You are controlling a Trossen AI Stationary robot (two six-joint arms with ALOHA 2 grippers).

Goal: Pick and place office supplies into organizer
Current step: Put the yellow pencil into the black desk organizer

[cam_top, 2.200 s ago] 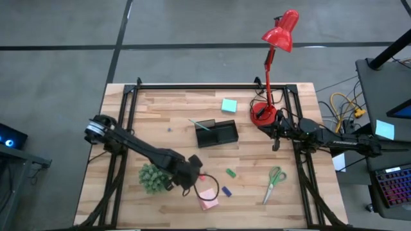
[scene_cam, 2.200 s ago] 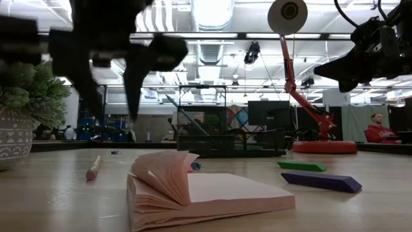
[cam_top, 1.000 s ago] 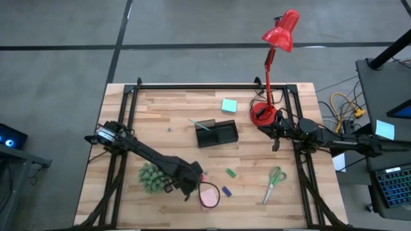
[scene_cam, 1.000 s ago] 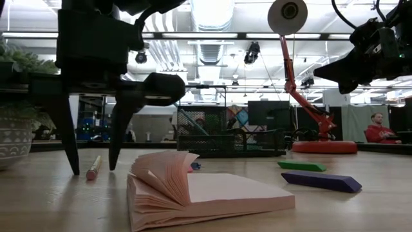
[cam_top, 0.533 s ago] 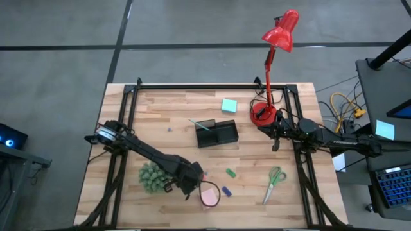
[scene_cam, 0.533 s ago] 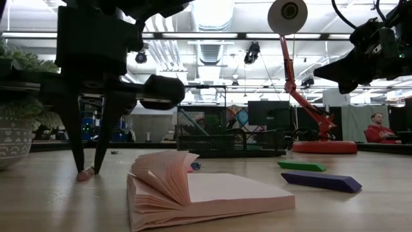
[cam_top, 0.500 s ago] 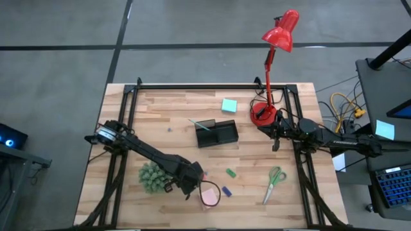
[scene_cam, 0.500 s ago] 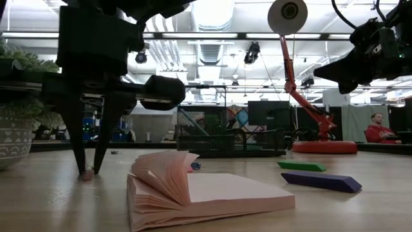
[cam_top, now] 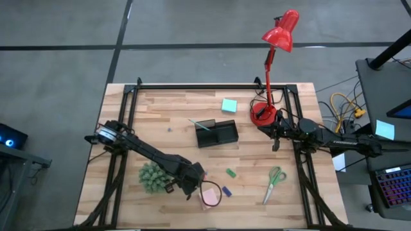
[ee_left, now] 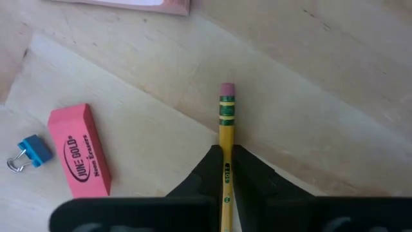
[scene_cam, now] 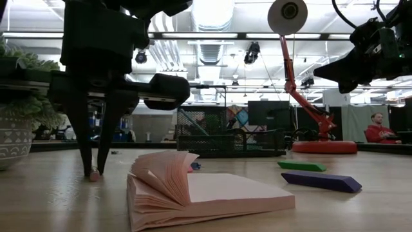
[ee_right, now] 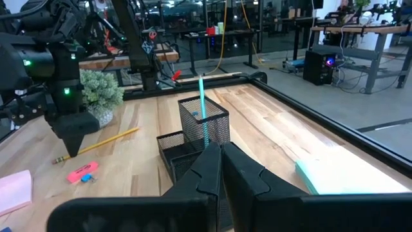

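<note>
Left end effector (ee_left: 225, 161) descended — clamped the yellow pencil (ee_left: 226, 122).

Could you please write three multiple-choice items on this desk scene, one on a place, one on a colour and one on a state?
1. Where is the teal pen?
A. standing in the black organizer
B. beside the scissors
C. under the lamp

2. What colour is the eraser lying next to the small blue clip?
A. green
B. pink
C. white

3. What is the left gripper doing?
A. hanging open
B. shut on the pink notepad
C. shut on the yellow pencil

Answers: 1 A, the right wrist view shows it upright in the mesh cup; 2 B, seen in the left wrist view; 3 C, both fingers pinch the pencil.
</note>
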